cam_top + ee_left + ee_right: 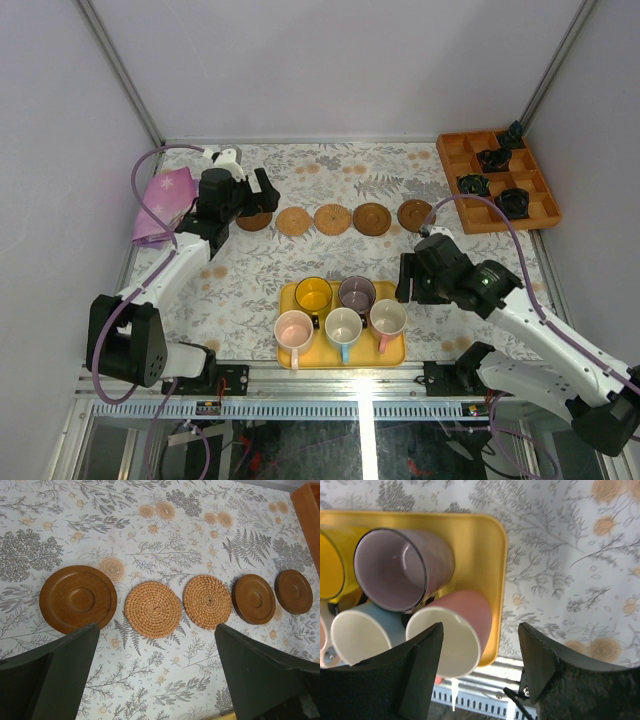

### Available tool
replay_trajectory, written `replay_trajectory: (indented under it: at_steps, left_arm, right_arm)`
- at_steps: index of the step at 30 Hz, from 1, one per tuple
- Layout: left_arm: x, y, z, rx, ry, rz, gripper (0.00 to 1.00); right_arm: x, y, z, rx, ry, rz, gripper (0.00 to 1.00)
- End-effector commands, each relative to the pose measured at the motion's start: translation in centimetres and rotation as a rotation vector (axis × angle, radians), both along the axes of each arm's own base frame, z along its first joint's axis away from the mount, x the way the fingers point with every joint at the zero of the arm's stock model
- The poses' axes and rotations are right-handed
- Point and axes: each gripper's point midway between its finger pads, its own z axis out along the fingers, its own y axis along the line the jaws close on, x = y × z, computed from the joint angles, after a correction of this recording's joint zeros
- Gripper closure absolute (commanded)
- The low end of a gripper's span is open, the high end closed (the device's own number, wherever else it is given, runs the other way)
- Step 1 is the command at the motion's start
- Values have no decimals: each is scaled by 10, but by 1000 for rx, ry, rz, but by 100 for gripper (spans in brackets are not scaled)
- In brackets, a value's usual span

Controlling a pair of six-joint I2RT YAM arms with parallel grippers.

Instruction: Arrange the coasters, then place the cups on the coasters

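Observation:
Five coasters lie in a row across the back of the table: a dark one (78,599), two woven ones (153,609) (207,601) and two dark ones (253,599) (293,591). My left gripper (250,195) (156,635) hovers open over the row's left end, empty. Five cups stand on the yellow tray (396,350): yellow (313,294), purple (357,293), pink (294,328), light blue (343,327) and cream-pink (388,317). My right gripper (408,280) (480,630) is open above the cream-pink cup (470,615). One finger is over the cup's mouth, the other beyond the tray's edge (492,550).
An orange compartment box (497,180) with small black objects sits at the back right. A pink-purple cloth (165,200) lies at the back left beside the left arm. White walls close in the sides and back. The metal rail runs just below the tray.

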Motion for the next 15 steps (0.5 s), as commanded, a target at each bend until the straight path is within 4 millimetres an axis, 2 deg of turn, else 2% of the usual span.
replay_trajectory:
  at_steps: [1,15]
  left_arm:
    - [-3,-6,8,-33,-23,-36,0]
    - [-12,-7,7,-29,-8,-50,0]
  right_arm:
    - [-29,9,-1,82,65,36,31]
    - [-66,33,-4,128,111,222,31]
